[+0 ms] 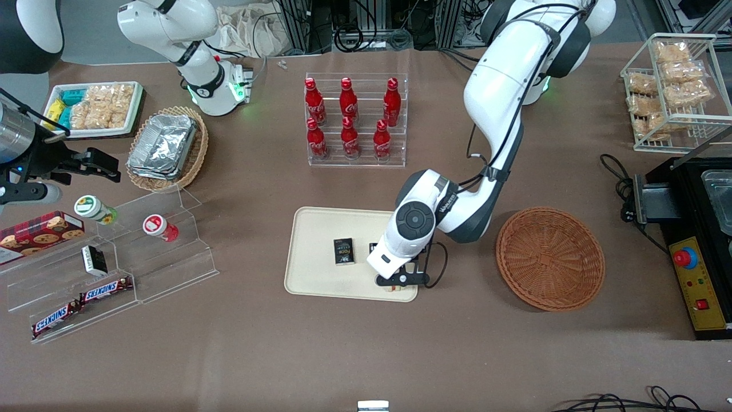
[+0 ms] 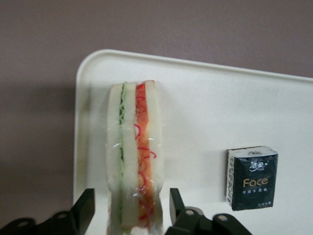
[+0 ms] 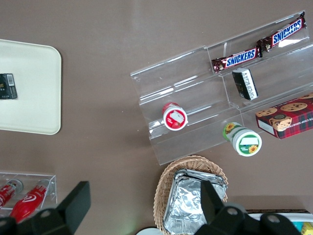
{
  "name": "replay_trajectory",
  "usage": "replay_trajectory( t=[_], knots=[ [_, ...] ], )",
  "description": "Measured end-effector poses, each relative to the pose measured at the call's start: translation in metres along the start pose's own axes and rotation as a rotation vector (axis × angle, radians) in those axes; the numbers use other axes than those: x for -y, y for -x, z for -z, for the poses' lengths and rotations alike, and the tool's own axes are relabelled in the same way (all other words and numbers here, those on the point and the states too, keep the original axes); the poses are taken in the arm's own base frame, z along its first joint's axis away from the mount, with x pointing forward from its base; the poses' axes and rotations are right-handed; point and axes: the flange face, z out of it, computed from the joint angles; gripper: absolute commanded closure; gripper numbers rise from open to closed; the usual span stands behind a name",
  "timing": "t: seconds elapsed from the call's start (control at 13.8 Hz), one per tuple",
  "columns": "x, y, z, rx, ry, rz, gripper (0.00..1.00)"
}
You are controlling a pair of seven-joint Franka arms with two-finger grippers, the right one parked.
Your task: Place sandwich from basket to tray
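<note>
Brown tabletop, cables along the edge. The gripper sits low over the tray, fingers spread with small gaps either side of the sandwich, which lies on the tray, filling edge up, long axis running straight out from the gripper.

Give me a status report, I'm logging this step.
Left gripper open over cream-beige tray, fingers astride wrapped white-bread sandwich wedge. Sandwich on tray, near its corner. Reddish-brown wicker basket empty. Small dark "Face" packet alongside, apart.

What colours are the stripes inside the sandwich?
Green and red-orange between white bread on the sandwich, clearest in the left wrist view.
</note>
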Motion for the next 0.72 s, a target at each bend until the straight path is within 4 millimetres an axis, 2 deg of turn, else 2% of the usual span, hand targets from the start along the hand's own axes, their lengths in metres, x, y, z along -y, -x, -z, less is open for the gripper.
replay_trajectory(
  t=[0.14,0.29,0.51,0.65,0.72],
  knots=[
    [0.019,-0.006,0.039,0.018,-0.027,0.027,0.0],
    [0.053,-0.013,0.09,0.008,-0.03,0.071,0.0],
    [0.132,-0.008,0.174,-0.028,-0.023,0.147,0.01],
    [0.189,0.01,0.21,-0.03,-0.023,0.134,0.01],
    [0.218,0.019,0.222,-0.028,-0.023,0.116,0.01]
  ],
)
